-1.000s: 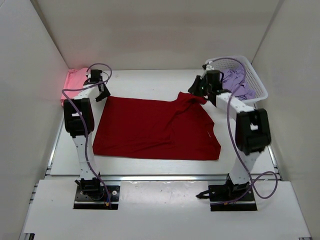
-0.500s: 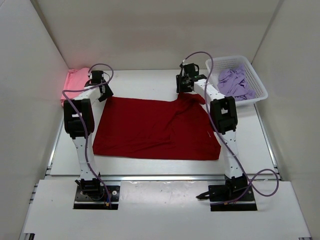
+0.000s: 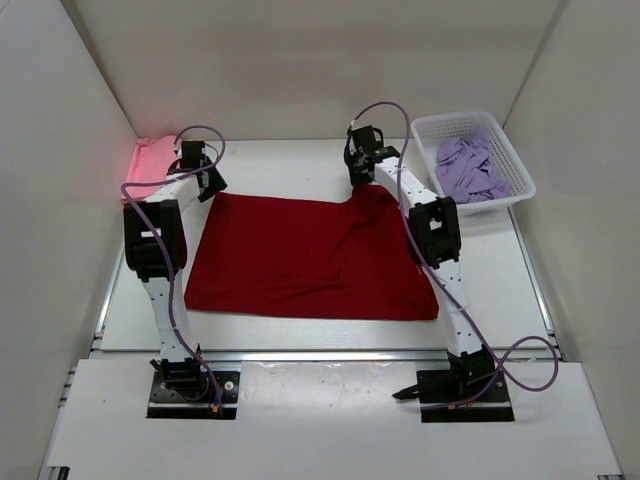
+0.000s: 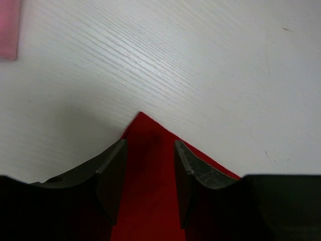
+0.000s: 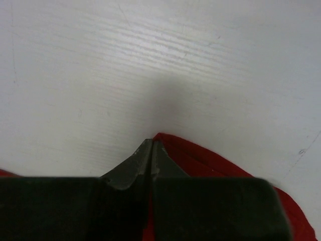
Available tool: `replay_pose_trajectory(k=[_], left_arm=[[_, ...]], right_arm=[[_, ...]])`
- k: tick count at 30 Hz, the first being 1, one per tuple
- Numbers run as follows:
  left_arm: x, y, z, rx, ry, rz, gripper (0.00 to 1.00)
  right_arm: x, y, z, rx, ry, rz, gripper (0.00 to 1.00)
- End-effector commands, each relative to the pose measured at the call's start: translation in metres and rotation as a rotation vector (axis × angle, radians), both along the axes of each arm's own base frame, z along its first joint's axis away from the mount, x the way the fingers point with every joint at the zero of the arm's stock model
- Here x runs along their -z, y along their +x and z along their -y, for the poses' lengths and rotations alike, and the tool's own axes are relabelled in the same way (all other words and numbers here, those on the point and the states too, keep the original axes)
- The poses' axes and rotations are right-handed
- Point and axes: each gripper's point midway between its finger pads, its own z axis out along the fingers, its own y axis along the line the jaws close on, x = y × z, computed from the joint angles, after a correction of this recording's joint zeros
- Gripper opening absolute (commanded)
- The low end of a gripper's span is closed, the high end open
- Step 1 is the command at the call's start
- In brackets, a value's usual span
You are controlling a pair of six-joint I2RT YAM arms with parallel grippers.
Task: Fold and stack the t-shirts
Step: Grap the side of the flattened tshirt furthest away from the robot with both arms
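Your dark red t-shirt (image 3: 300, 255) lies spread mid-frame; right claw (image 5: 152, 145) pinches its upper-right corner shut, left claw (image 4: 149, 150) gapes narrowly astride the upper-left one. Lift before it closes and that corner likely slips, skewing the fold.

Dark red shirt (image 3: 300, 260), pink shirt (image 3: 150, 158)

dark red t-shirt (image 3: 310, 255): spread nearly flat across the middle of the table (image 3: 300, 335), creased and drawn up toward its far right corner
pink t-shirt (image 3: 150, 158): compact bundle at the table's far left corner
lavender t-shirt (image 3: 470, 168): crumpled inside the white basket (image 3: 497, 203), far right
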Motion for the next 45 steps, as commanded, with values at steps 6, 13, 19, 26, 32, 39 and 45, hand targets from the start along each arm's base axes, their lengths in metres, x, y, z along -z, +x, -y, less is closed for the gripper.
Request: replay_pose_trajectory(k=[6, 13, 19, 26, 32, 39, 45], left_arm=[[-0.058, 0.006, 0.004, 0.0, -0.02, 0.132, 0.52], [-0.052, -0.004, -0.007, -0.031, 0.006, 0.117, 0.54], [-0.054, -0.007, -0.009, -0.04, 0.021, 0.127, 0.54], [-0.048, -0.006, -0.002, -0.022, 0.008, 0.119, 0.54], [-0.045, -0.006, 0.002, -0.009, 0.008, 0.112, 0.53], [-0.046, -0.006, 0.004, -0.002, 0.007, 0.12, 0.54], [-0.04, -0.009, 0.006, 0.002, 0.01, 0.101, 0.53]], right_arm=[[-0.07, 0.038, -0.02, -0.024, 0.088, 0.193, 0.0], [-0.078, 0.027, -0.055, -0.155, 0.254, 0.16, 0.29], [-0.105, 0.025, -0.055, -0.168, 0.272, 0.189, 0.23], [-0.049, 0.02, -0.008, -0.044, 0.071, 0.075, 0.27], [-0.019, 0.013, -0.019, -0.064, 0.054, 0.028, 0.28], [-0.012, 0.018, -0.036, -0.095, 0.148, 0.03, 0.19], [-0.015, 0.022, -0.044, -0.111, 0.304, 0.003, 0.01]])
